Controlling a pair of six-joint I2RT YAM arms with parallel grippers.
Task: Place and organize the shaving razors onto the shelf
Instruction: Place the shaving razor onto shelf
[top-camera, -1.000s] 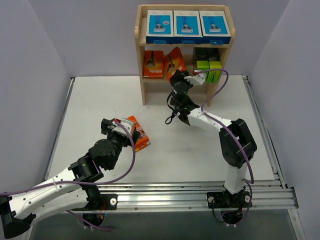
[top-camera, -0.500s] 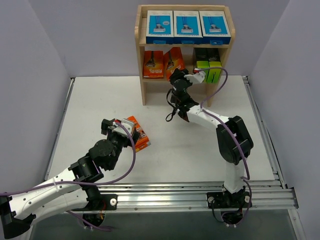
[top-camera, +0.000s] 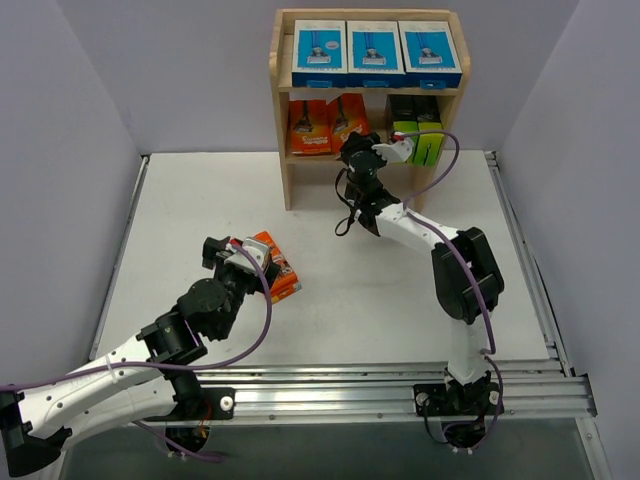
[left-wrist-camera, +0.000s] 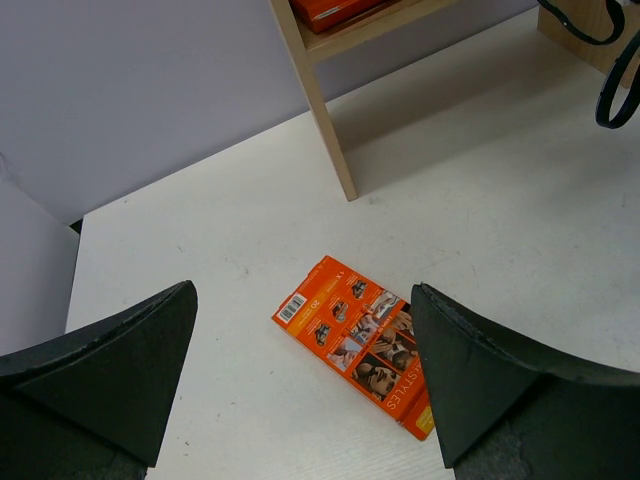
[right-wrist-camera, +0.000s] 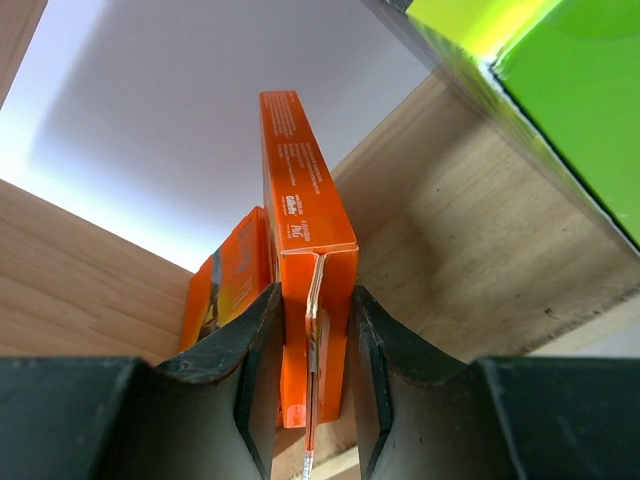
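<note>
A flat orange razor pack (right-wrist-camera: 300, 200) is held upright within the middle tier of the small three-tier light-wood shelf (top-camera: 283, 100), clamped by its narrow end between the fingers of the right pincer (right-wrist-camera: 315, 300). Whether its lower edge rests on the board cannot be told. A second orange pack (top-camera: 308, 127) is stood just beside it, toward the left side panel as seen from above, and two black-and-lime-green boxes (top-camera: 418, 135) are set at the right end of the same tier. Three blue-and-white razor boxes (top-camera: 375, 52) are lined up side by side on the top tier. A third orange pack (left-wrist-camera: 365, 340) is laid flat, printed face up, on the white worktop (left-wrist-camera: 200, 260), well apart from the shelf. The left pincer (left-wrist-camera: 303, 290) is held above it with its fingers spread wide and nothing gripped.
</note>
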